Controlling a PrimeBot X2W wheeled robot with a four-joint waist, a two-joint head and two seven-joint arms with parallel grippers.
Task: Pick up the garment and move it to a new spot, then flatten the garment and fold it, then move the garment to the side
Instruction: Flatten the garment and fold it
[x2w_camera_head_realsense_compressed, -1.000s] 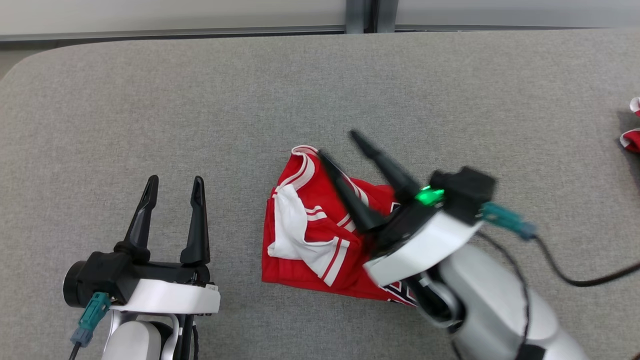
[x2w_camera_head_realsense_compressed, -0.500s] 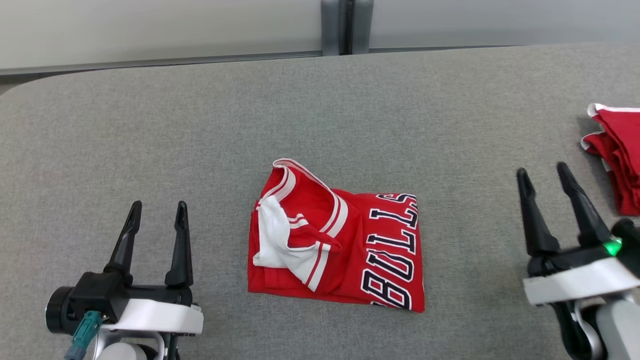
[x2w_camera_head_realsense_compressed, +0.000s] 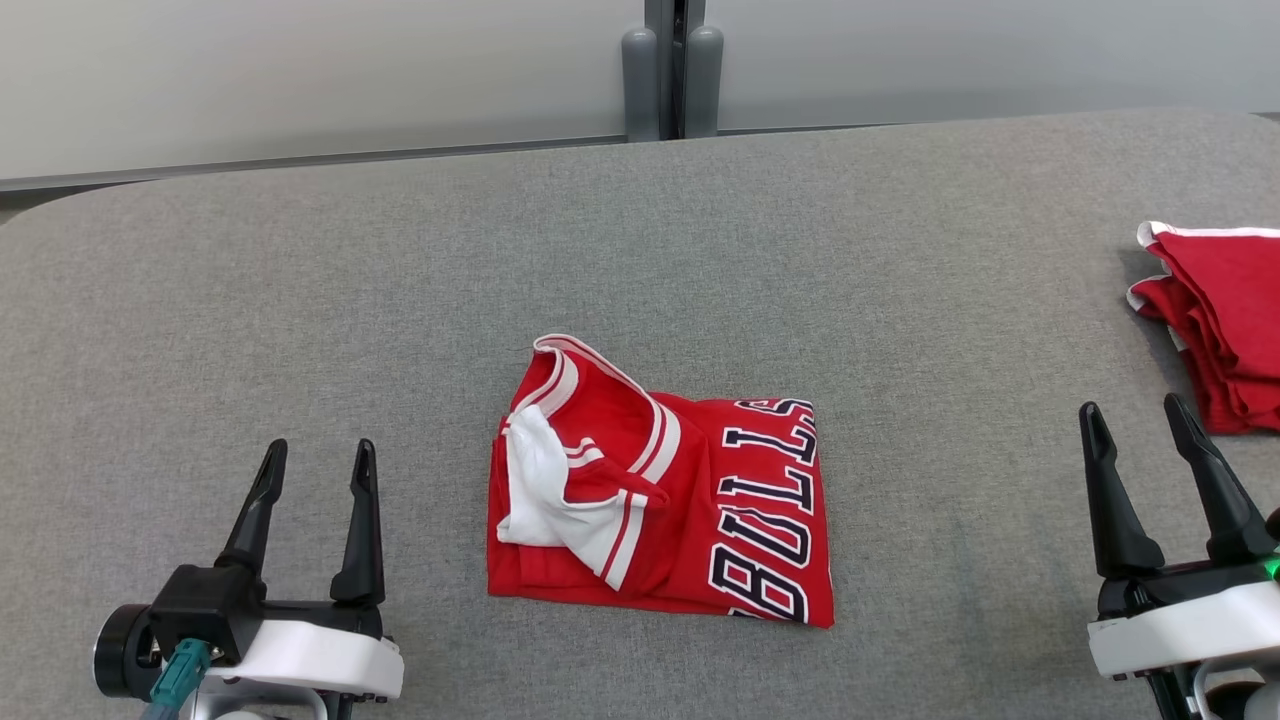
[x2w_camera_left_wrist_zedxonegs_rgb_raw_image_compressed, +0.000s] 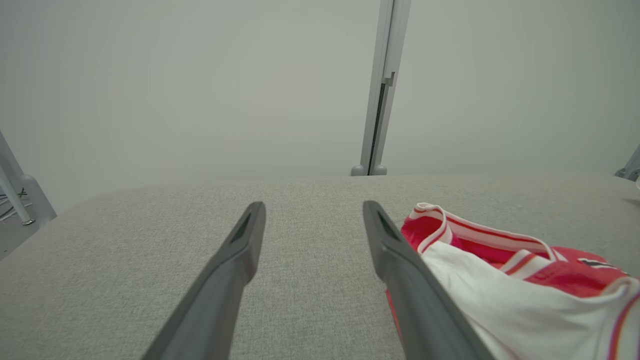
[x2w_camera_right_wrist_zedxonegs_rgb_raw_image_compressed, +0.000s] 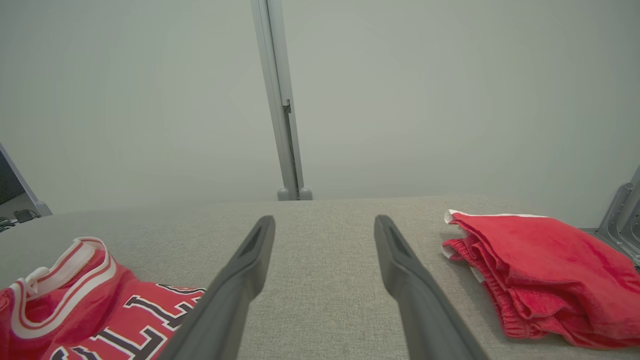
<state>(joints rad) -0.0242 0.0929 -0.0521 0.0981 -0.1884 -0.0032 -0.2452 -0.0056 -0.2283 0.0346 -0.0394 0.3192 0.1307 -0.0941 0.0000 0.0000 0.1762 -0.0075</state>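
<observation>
1. The grey fabric-covered worktop (x2w_camera_head_realsense_compressed: 300, 250) spreads across my head view, carrying two lots of red clothing, with plenty of open surface for a sideways move.
2. The red Bulls jersey (x2w_camera_head_realsense_compressed: 680, 520) lies folded into a compact rectangle in the middle of the worktop, lettering up, between my two arms. At its left end the striped neckline and a white inner flap stand up a little rather than lying flat. I judge the fold not yet done, still untidy there.
3. A stack of folded red garments (x2w_camera_head_realsense_compressed: 1220, 320) sits at the far right edge, well apart from the jersey. I read that as the set-aside spot, so the jersey probably belongs beside it.
4. My right gripper (x2w_camera_head_realsense_compressed: 1132, 408) hovers at the lower right, released and empty, between jersey and stack — to my eye the handier one for the carry.
5. My left gripper (x2w_camera_head_realsense_compressed: 320, 452) sits at the lower left, jaws spread and holding nothing, near the jersey's neckline end but off the cloth.
</observation>
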